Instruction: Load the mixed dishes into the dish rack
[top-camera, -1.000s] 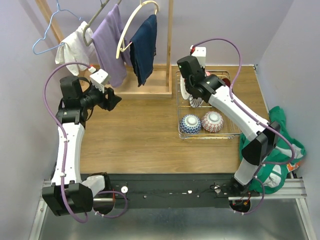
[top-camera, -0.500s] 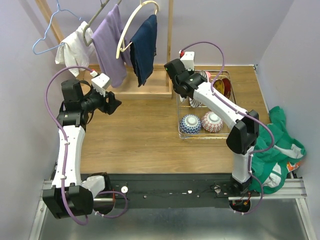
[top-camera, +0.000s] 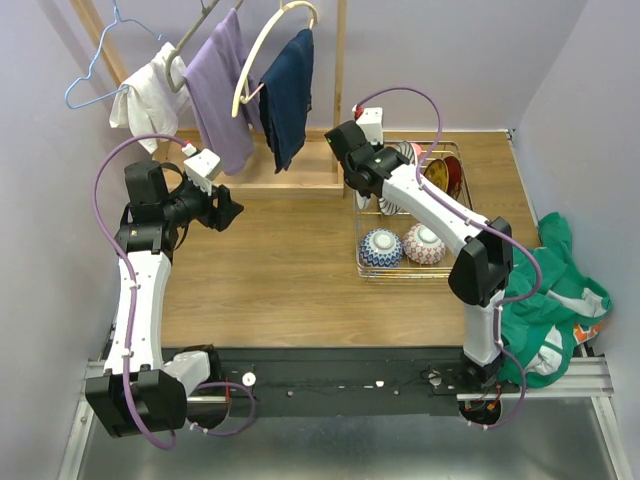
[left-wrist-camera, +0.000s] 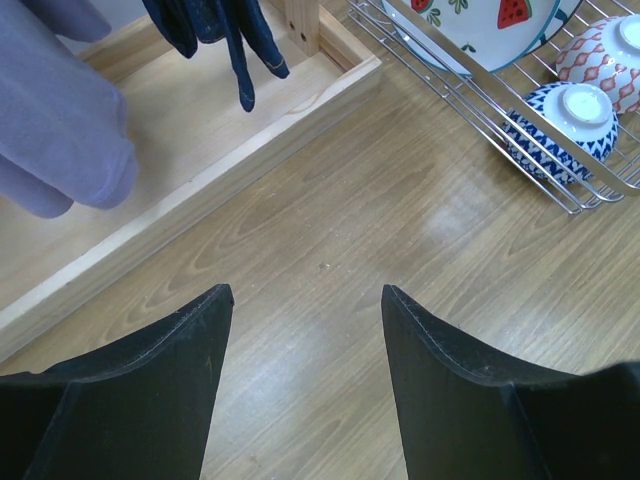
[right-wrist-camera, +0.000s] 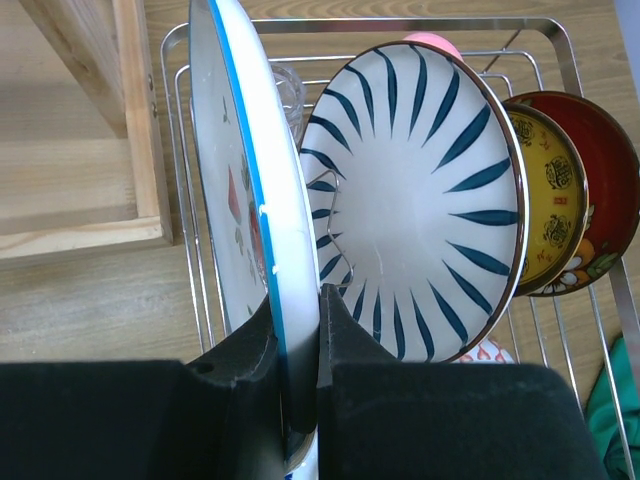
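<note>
While the right gripper (right-wrist-camera: 298, 320) pinches a blue-rimmed plate (right-wrist-camera: 225, 180) upright to slot beside the striped plate (right-wrist-camera: 420, 200) in the dish rack (right-wrist-camera: 480, 21), the left gripper (left-wrist-camera: 303, 297) hangs open, empty.

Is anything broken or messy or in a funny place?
Nothing looks broken or spilled. The one odd thing is a crumpled green cloth heaped beside the table's right edge. In the dish rack, the striped plate and the blue-rimmed plate in the right pincer stand on edge, and both bowls sit upside down, tidy.

2 bowls (top-camera: 381, 247) sit at the dish rack's (top-camera: 404, 268) near end; 3 plates (right-wrist-camera: 420, 200) stand upright behind.
</note>
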